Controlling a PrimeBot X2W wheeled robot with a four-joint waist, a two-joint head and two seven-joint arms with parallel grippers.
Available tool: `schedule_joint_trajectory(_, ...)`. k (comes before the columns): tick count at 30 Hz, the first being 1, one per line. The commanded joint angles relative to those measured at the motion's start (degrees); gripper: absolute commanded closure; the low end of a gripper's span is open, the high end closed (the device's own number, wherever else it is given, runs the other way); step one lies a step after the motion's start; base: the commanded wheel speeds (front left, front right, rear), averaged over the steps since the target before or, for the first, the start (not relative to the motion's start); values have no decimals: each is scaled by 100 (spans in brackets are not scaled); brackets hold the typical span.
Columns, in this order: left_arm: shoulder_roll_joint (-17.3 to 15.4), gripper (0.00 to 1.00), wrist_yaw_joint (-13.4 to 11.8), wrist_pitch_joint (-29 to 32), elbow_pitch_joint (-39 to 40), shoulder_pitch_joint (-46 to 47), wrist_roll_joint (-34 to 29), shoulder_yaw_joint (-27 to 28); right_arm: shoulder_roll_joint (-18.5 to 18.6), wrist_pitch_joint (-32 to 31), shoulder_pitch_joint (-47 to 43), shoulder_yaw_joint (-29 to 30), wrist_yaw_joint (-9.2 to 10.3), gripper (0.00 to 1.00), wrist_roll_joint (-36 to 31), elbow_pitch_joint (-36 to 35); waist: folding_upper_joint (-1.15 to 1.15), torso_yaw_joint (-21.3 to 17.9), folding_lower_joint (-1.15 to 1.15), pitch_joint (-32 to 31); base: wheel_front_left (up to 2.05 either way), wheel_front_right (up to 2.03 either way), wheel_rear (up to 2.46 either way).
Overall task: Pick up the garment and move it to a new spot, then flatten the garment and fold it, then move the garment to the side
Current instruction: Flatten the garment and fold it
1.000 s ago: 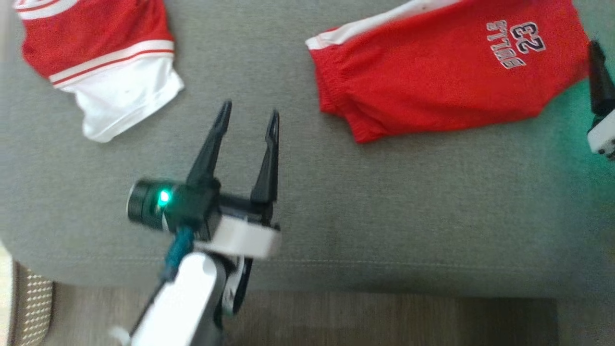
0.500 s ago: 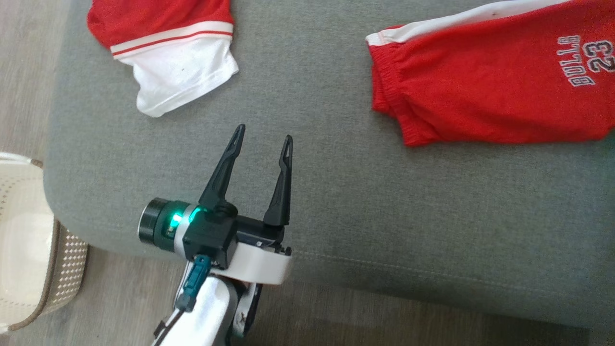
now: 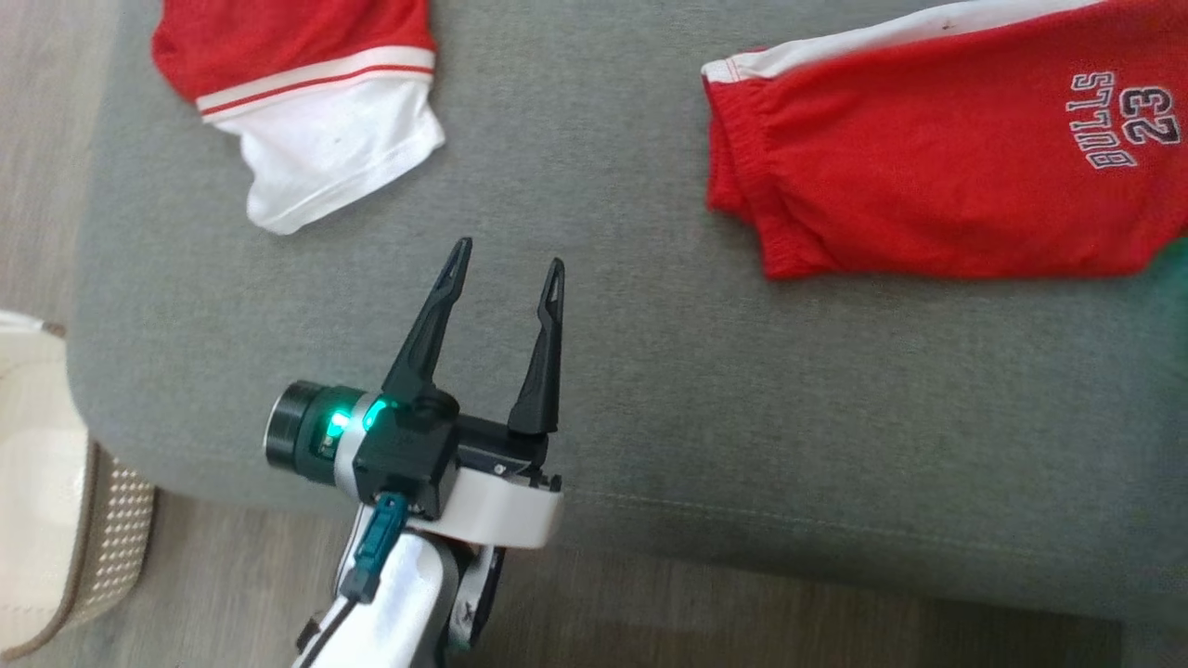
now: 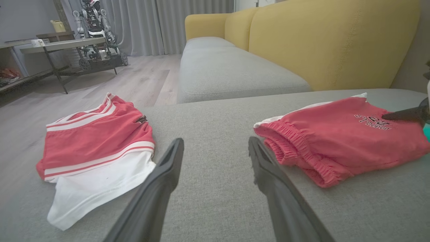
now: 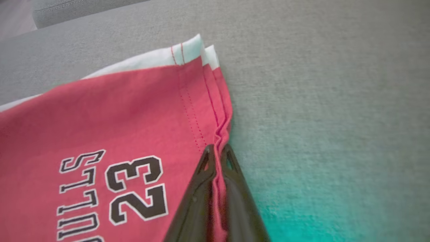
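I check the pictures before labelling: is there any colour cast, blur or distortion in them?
Head view: sharp; a green lamp glows behind the left gripper, teal tint at the right edge. Left wrist view: wide-angle stretch, fingers soft. Right wrist view: teal cast on the cushion at lower right; the right gripper, shut on the shorts, is blurred.
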State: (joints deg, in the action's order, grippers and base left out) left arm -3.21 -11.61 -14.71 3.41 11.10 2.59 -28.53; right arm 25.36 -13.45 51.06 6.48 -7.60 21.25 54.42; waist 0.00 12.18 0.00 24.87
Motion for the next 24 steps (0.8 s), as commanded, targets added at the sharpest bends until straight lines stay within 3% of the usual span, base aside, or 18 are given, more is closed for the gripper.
schedule_joint_trajectory(1, 13, 0, -22, -29, 166, 62, -69, 225, 135, 26, -262, -120, 11, 100, -17, 78, 0, -139, 0, -59, 0, 0, 0)
schedule_joint_trajectory(11, 2, 0, 50, -29, 96, -71, -86, 313, 524, 511, -3, -410, 11, 100, -352, -42, 0, -687, 0, -415, 0, 0, 0)
schedule_joint_trajectory(17, 4, 0, 109, -29, 31, -151, -76, 344, 233, 480, 262, -818, 11, 100, -553, -574, 0, -914, 0, -622, 0, 0, 0)
schedule_joint_trajectory(24, 15, 0, 177, -29, -80, -181, -45, 267, -369, 173, 321, -1475, 11, 100, -597, -1586, 0, -920, 0, -835, 0, 0, 0)
